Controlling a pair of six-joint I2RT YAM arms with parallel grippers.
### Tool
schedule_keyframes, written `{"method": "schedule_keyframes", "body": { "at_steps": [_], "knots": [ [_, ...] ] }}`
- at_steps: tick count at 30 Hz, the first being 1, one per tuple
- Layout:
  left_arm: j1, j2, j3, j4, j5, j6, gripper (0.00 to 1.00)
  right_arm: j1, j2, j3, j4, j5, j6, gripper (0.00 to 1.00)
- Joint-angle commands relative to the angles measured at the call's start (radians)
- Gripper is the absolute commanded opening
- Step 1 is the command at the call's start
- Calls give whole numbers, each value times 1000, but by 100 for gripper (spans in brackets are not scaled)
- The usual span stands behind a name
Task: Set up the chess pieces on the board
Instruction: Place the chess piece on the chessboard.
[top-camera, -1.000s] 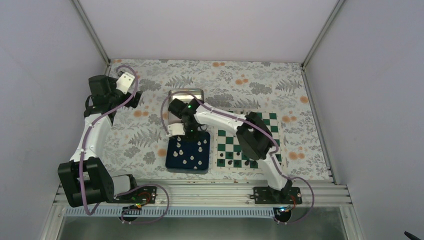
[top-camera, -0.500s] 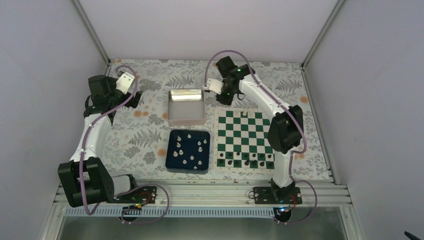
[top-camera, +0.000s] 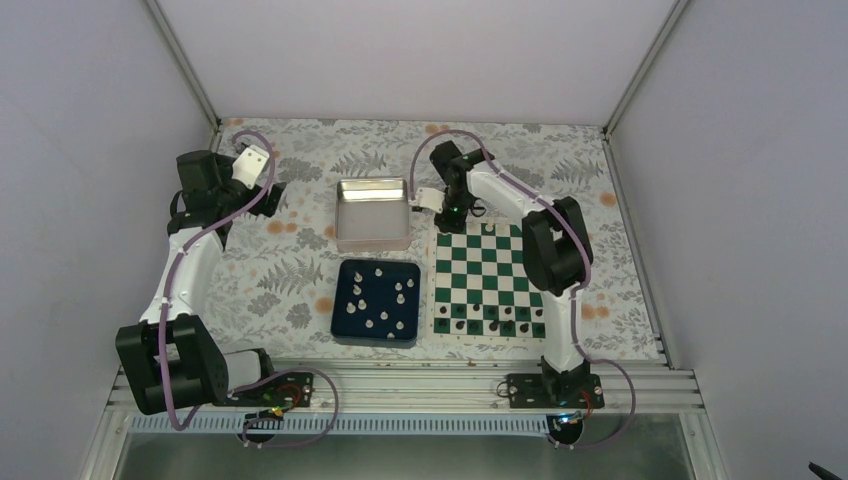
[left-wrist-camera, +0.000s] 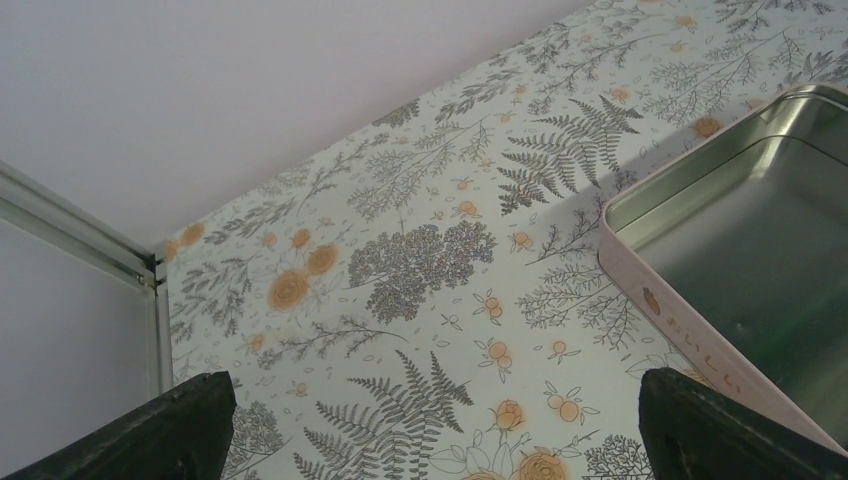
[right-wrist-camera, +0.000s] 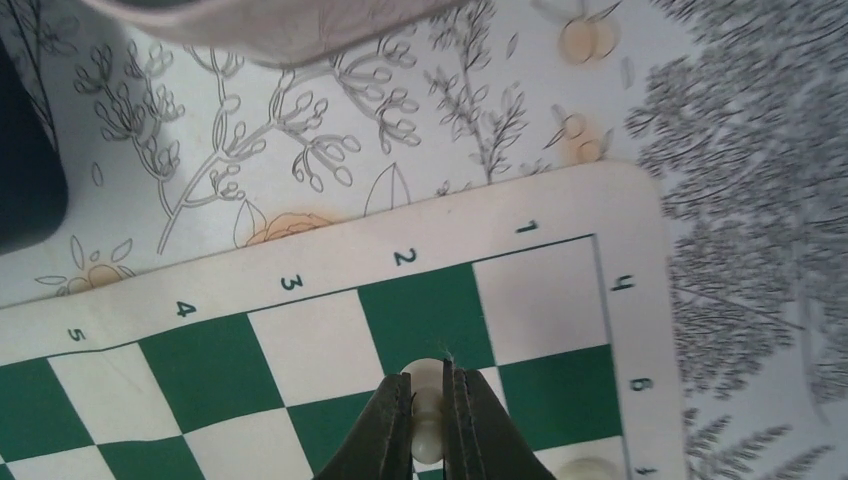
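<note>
Barely begun: right claw (right-wrist-camera: 428, 385) pinching one tiny pale chess piece (right-wrist-camera: 424, 371) over green-and-white chessboard (right-wrist-camera: 310, 345), upper centre; left claw (left-wrist-camera: 430, 440) agape, empty; most pale pieces (top-camera: 385, 316) lying in dark blue tray (top-camera: 377, 341).

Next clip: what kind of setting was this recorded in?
Probably a lab test booth, not a home: plain pale walls on metal framing enclose a floral-covered table, and the left arm and right arm are bolted to an aluminium rail.

The board (right-wrist-camera: 340, 255) has 5, 4, 3, 2, 1 printed along one pale edge. The marks on the adjoining edge read h, g from the corner. Small lettering on the tin (left-wrist-camera: 690, 335) side wall is illegible.
</note>
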Motion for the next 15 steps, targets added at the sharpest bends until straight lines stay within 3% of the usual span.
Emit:
{"method": "schedule_keyframes", "body": {
  "at_steps": [1, 15],
  "knots": [
    [4, -16, 27, 2, 21, -7, 100, 6, 20, -36, 29, -27, -13, 4],
    [5, -8, 15, 15, 29, -14, 100, 8, 50, -62, 64, -29, -14, 4]
  ]
}}
